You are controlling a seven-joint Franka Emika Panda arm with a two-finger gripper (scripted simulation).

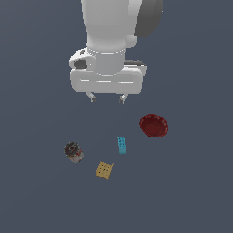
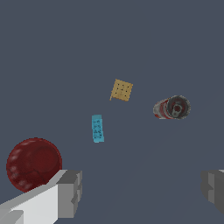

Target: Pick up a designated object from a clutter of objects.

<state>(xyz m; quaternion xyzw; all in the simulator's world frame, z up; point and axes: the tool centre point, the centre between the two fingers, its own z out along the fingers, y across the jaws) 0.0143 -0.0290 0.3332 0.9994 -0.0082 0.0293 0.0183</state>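
Observation:
The cyan-blue studded brick (image 1: pixel 122 144) lies flat on the grey floor between the bowl and the tan square; it also shows in the wrist view (image 2: pixel 98 128). My gripper (image 1: pixel 107 98) hangs well above the floor, behind the brick, with its fingers (image 1: pixel 92 96) wide apart and nothing between them. In the wrist view the gripper (image 2: pixel 142 192) shows both grey fingertips (image 2: pixel 70 192) spread wide, the brick lying beyond them.
A dark red bowl (image 1: pixel 154 125) (image 2: pixel 33 164) sits at the exterior view's right of the brick. A tan waffle-patterned square (image 1: pixel 104 170) (image 2: pixel 121 90) lies in front of it. A dark-topped can (image 1: pixel 73 152) (image 2: pixel 172 108) stands upright at the exterior view's left.

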